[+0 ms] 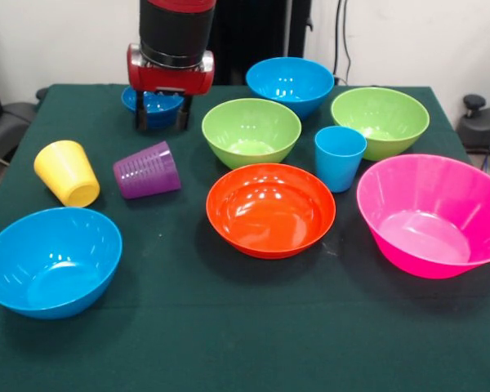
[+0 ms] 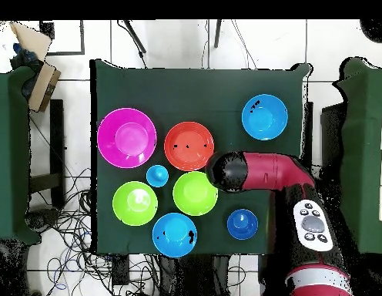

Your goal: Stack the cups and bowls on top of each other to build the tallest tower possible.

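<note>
My gripper (image 1: 160, 122) hangs open and empty above the table's far left, in front of the small dark blue bowl (image 1: 151, 104). Just nearer the camera, the purple cup (image 1: 147, 170) and the yellow cup (image 1: 67, 171) lie on their sides. The light blue cup (image 1: 340, 157) stands upright between the orange bowl (image 1: 269, 209), a lime green bowl (image 1: 251, 131) and the second lime green bowl (image 1: 380, 121). The pink bowl (image 1: 433, 214) sits at the right. Light blue bowls sit at the back (image 1: 290, 83) and front left (image 1: 51, 260). Nothing is stacked.
In the overhead view the red arm (image 2: 263, 171) reaches across the table (image 2: 186, 85) and hides the purple and yellow cups. The dark blue bowl (image 2: 242, 223) lies beside it. A cloth-covered strip along the front edge holds nothing.
</note>
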`<state>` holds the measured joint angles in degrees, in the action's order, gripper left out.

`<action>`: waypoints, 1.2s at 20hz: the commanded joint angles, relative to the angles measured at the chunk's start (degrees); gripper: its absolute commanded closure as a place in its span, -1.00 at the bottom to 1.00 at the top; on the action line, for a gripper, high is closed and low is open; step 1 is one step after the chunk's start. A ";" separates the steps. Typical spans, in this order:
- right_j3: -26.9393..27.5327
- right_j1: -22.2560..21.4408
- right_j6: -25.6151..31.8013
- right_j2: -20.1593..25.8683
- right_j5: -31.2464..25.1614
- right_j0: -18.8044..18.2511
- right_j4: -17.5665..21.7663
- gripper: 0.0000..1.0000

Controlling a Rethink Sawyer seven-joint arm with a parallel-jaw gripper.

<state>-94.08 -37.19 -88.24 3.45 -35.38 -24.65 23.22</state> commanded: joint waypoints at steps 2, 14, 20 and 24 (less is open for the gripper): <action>-3.00 0.33 -2.24 6.31 2.56 -0.53 -1.44 -1.00; -1.99 3.18 -0.61 1.76 7.37 3.85 9.04 -1.00; -6.69 0.68 -1.21 0.81 11.16 3.89 12.24 -1.00; -12.20 -2.87 -1.01 1.37 13.74 2.07 12.69 -1.00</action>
<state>-97.94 -38.19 -88.24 3.03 -26.67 -22.11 31.08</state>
